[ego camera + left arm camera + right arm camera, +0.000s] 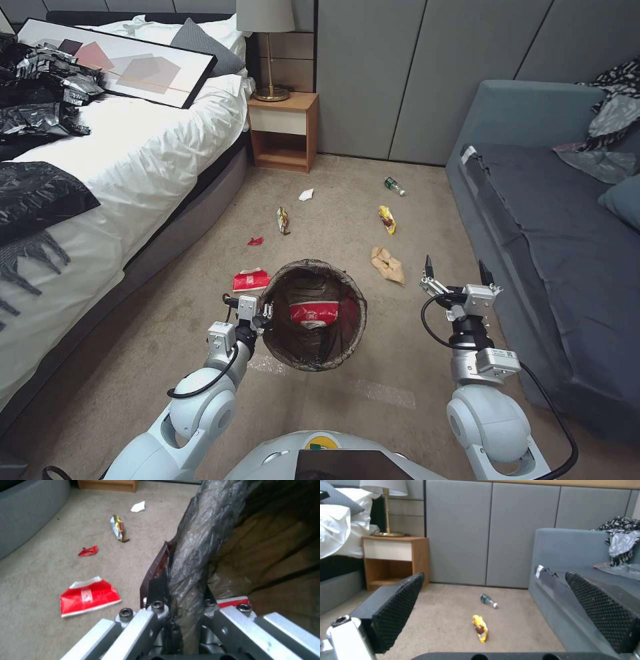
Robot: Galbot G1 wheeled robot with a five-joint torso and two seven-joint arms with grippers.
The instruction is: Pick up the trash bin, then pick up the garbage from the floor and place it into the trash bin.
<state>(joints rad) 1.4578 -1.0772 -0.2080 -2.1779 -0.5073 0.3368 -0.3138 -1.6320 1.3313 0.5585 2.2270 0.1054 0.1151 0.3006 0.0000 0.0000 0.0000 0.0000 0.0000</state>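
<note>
Clamped on the near-left rim of the trash bin (pixel 313 315), the left gripper (pixel 265 311) had its fingers (pixel 156 590) pinched over the folded dark liner, holding the bin above the floor (pixel 373 407) in front of the robot. Inside the bin lay a crushed red-and-white cup (pixel 313 312). Just left of the bin, a flat red packet (pixel 250 280) rested on the carpet, with a small red scrap (pixel 255 241) farther off, then a silvery snack wrapper (pixel 283 219) and a white tissue (pixel 306 195) toward the far nightstand (pixel 283 131). Right of the bin lay a crumpled brown paper bag (pixel 388 265), and beyond it a yellow wrapper (pixel 387 219) and a green-labelled bottle (pixel 394 186). On the right, beside the sofa (pixel 553 267), the right gripper (pixel 456 271) hovered with its fingers (pixel 398 605) spread wide apart, holding nothing.
</note>
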